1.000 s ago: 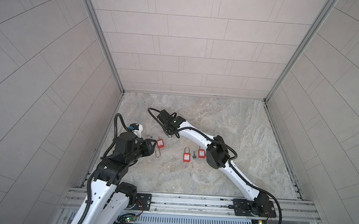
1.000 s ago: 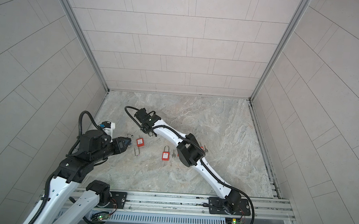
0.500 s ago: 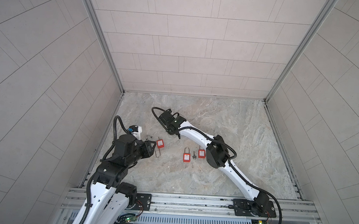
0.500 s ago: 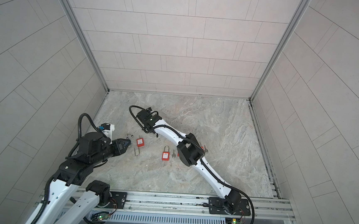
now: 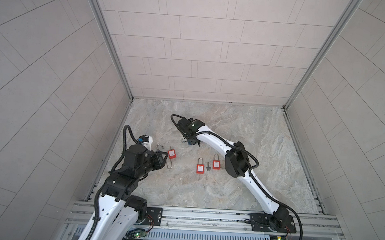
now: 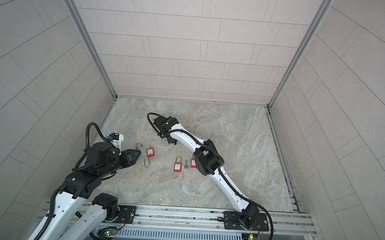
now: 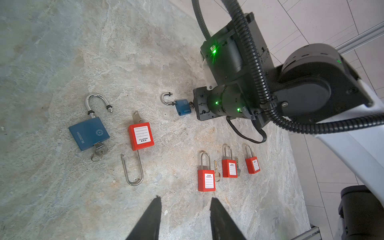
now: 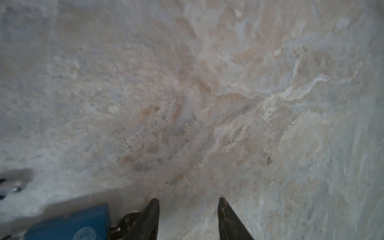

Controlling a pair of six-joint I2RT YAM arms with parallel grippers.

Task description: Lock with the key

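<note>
A small blue padlock (image 7: 182, 107) lies on the stone floor with its shackle swung open and a key (image 8: 126, 223) in its base. My right gripper (image 8: 188, 205) hangs just over it (image 5: 186, 142), pointing down. It is open, and only bare floor shows between its fingers. The key head sits just outside one finger (image 8: 152, 209), and the blue body (image 8: 68, 226) lies beside that. My left gripper (image 7: 185, 204) is open and empty, high over the floor at the left (image 5: 164, 156).
A larger blue padlock (image 7: 89, 133) with an open shackle and a key lies by the left gripper. A red padlock (image 5: 171, 154) has its long shackle (image 5: 169, 165) out. Three shut red padlocks (image 7: 206, 179) (image 7: 229, 168) (image 7: 252, 165) and a loose key (image 5: 208, 166) lie mid-floor.
The right wrist has shifted a little to the right over the small blue padlock, and its jaws have narrowed slightly. The left arm has hardly moved.
</note>
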